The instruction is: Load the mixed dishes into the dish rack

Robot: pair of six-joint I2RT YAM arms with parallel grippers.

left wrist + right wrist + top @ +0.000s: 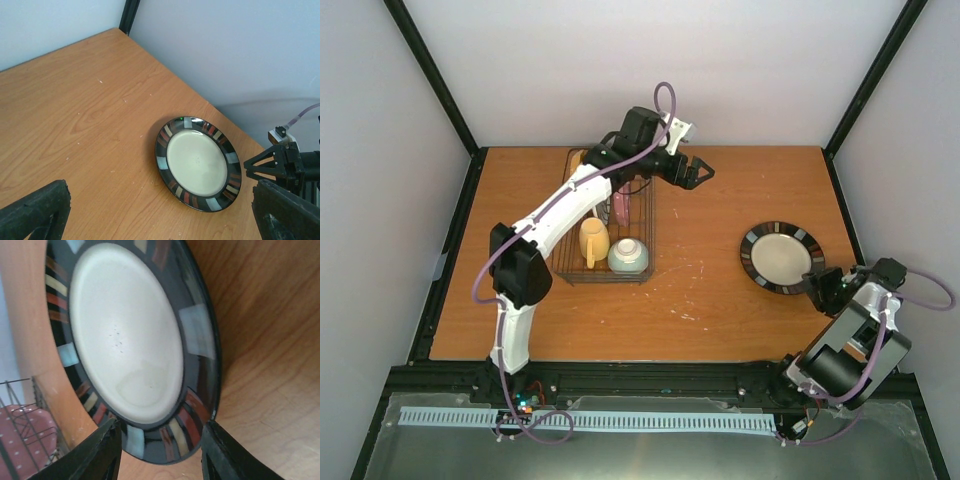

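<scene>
A plate (782, 257) with a cream centre and a dark striped rim lies flat on the table right of the dish rack (610, 279). My right gripper (823, 285) is at its near right edge, open, and the plate's rim (165, 440) sits in the gap between its fingers (107, 452). The rack holds a cream-yellow mug (594, 241), a pale blue-green bowl (629, 256) and an upright pink plate (620, 207). My left gripper (695, 172) hovers open and empty just right of the rack's far end. Its wrist view looks down at the striped plate (199, 164).
The rack's wires (20, 405) and the pink plate (25, 445) show at the lower left of the right wrist view. Bare wooden table (710, 290) lies between rack and plate. White walls and black frame posts (865, 90) bound the table.
</scene>
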